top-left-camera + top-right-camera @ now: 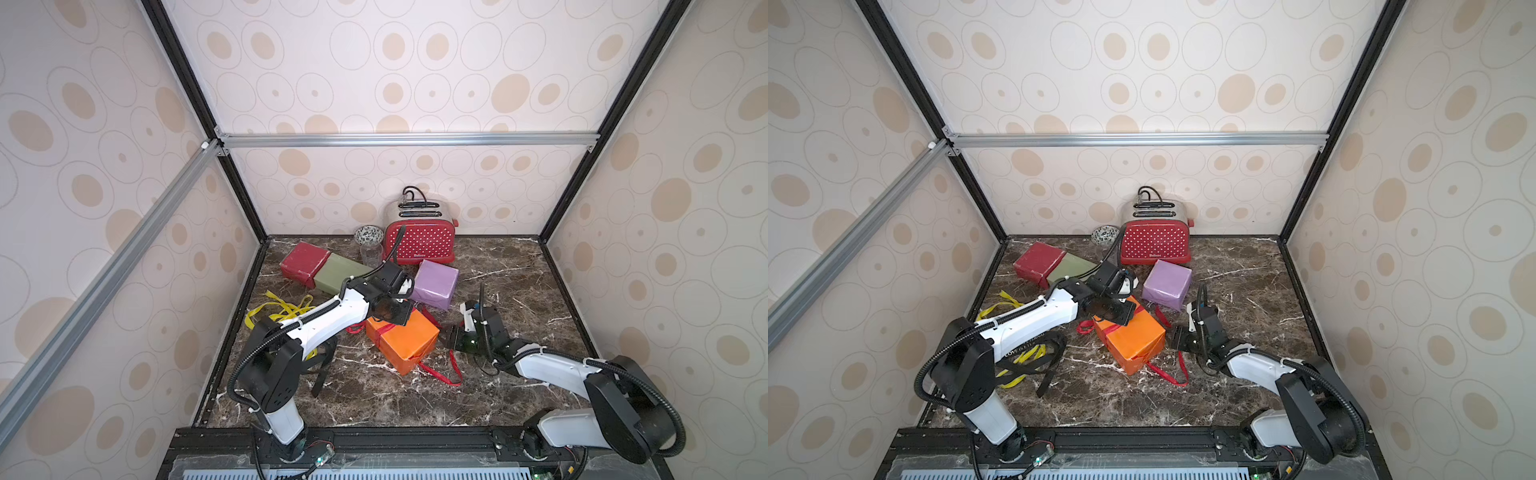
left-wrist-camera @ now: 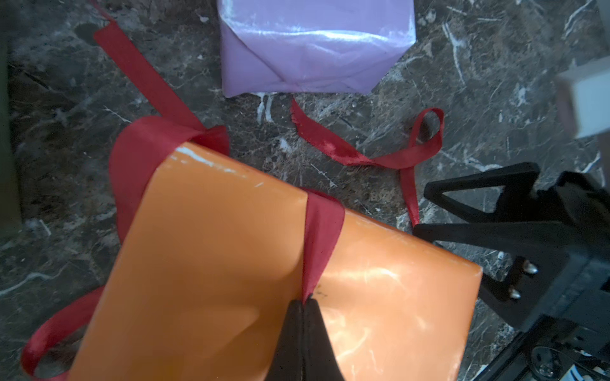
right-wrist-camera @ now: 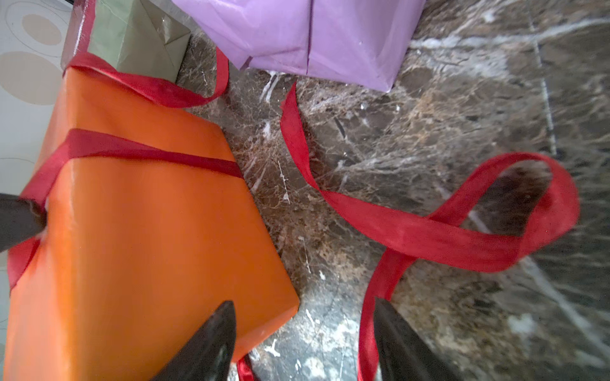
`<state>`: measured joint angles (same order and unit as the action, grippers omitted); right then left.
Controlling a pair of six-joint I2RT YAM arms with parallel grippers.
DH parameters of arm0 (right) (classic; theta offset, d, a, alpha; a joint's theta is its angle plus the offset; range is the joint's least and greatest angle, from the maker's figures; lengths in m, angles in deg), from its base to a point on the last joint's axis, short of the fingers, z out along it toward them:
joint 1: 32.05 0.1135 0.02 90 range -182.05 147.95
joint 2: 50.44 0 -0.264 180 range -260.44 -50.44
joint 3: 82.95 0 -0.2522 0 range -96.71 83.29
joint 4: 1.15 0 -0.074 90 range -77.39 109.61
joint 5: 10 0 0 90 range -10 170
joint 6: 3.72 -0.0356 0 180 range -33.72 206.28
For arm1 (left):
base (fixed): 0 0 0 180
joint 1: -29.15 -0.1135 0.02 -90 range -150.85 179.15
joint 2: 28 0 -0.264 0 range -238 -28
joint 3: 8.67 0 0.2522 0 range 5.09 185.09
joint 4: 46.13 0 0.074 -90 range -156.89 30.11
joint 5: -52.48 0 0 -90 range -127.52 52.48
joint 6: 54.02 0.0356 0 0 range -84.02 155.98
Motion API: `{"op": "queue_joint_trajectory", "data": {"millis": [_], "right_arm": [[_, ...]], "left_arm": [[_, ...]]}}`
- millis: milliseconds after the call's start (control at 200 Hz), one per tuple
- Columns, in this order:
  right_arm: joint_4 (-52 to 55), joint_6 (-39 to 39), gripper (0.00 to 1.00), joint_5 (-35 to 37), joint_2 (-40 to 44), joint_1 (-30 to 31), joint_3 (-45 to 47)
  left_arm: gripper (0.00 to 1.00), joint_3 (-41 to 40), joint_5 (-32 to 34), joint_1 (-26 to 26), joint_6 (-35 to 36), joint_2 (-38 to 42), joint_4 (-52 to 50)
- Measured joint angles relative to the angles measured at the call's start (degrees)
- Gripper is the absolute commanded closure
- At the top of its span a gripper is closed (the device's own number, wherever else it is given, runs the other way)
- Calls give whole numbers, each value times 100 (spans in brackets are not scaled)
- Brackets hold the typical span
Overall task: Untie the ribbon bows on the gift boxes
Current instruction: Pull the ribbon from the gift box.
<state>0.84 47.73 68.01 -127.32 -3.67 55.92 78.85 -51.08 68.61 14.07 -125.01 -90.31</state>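
Note:
An orange gift box (image 1: 409, 345) lies mid-table with a red ribbon (image 2: 321, 237) still wrapped over its top. The ribbon's loose tails (image 3: 429, 231) trail on the marble on both sides. My left gripper (image 2: 305, 301) hangs over the box's far end, shut on the red band where it crosses the top. My right gripper (image 3: 303, 313) is open beside the box's right corner, one finger over the box and the other next to a ribbon tail. The lilac box (image 1: 438, 284), olive box (image 1: 336, 270) and dark red box (image 1: 303, 262) show no ribbon on them.
Loose yellow ribbons (image 1: 286, 309) and a black ribbon (image 1: 1046, 370) lie under my left arm. A red dotted toaster (image 1: 419, 243), a patterned bowl (image 1: 368, 235) and a glass (image 1: 371, 253) stand at the back wall. Frame walls enclose the table.

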Motion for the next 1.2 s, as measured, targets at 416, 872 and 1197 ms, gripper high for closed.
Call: {"op": "queue_joint_trajectory", "data": {"millis": [416,872,1197], "right_arm": [[-22,0,33,-151,-70,0,-7],[-20,2,33,-170,-70,4,-7],[57,4,33,-66,-9,4,-11]], "left_arm": [[100,-304,-479,2,-435,273,752],[100,-297,-638,0,-848,988,1228],[100,511,-542,0,-916,1261,1196]]}}
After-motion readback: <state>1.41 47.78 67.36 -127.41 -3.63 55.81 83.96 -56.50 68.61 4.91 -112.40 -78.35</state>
